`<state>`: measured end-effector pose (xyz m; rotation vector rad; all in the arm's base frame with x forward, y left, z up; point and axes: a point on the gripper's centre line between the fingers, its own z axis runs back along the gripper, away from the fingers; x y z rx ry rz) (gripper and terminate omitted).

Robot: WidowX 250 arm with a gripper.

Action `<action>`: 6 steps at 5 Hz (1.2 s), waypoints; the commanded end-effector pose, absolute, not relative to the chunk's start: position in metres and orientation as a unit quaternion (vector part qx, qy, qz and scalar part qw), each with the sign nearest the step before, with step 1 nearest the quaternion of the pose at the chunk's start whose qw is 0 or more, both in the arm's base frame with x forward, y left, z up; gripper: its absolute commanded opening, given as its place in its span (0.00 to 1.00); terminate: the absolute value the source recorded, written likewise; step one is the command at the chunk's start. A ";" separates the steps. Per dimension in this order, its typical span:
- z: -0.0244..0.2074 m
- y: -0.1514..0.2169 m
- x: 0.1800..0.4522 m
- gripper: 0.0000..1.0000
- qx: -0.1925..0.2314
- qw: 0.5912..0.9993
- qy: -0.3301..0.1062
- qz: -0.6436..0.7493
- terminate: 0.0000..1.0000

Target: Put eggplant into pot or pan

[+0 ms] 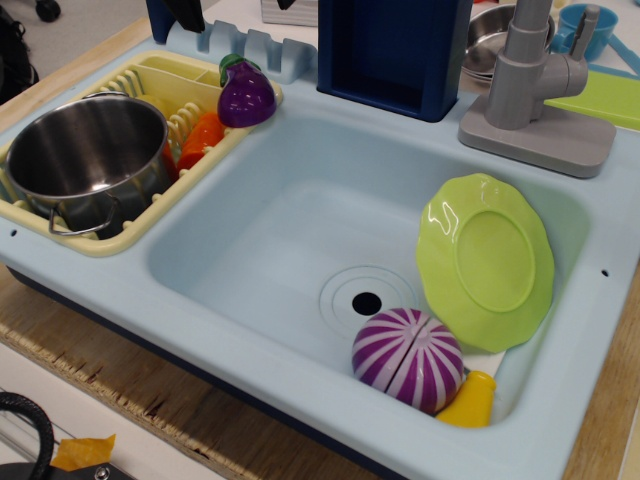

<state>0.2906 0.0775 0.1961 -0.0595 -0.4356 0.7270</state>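
The eggplant point(245, 93), glossy purple with a green stem cap, rests on the back right corner of the yellow dish rack point(120, 243), on the sink's left side. The steel pot point(85, 160) stands upright and empty in the rack's front left part, its wire handle hanging toward the front. The eggplant is outside the pot, behind and to the right of it. A dark shape point(187, 12) at the top edge, behind the eggplant, looks like my gripper. It is cut off by the frame, so its jaws cannot be read.
An orange toy point(200, 140) lies in the rack between pot and eggplant. In the blue sink basin point(270, 230), a green plate point(487, 260) leans on the right wall above a purple-and-white striped toy point(408, 358) and a yellow piece point(468, 402). Grey faucet point(535, 70) and stacked steel bowls point(490, 40) stand at back right.
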 end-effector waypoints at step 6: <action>0.139 0.084 0.304 1.00 -0.048 0.906 -0.153 0.392 0.00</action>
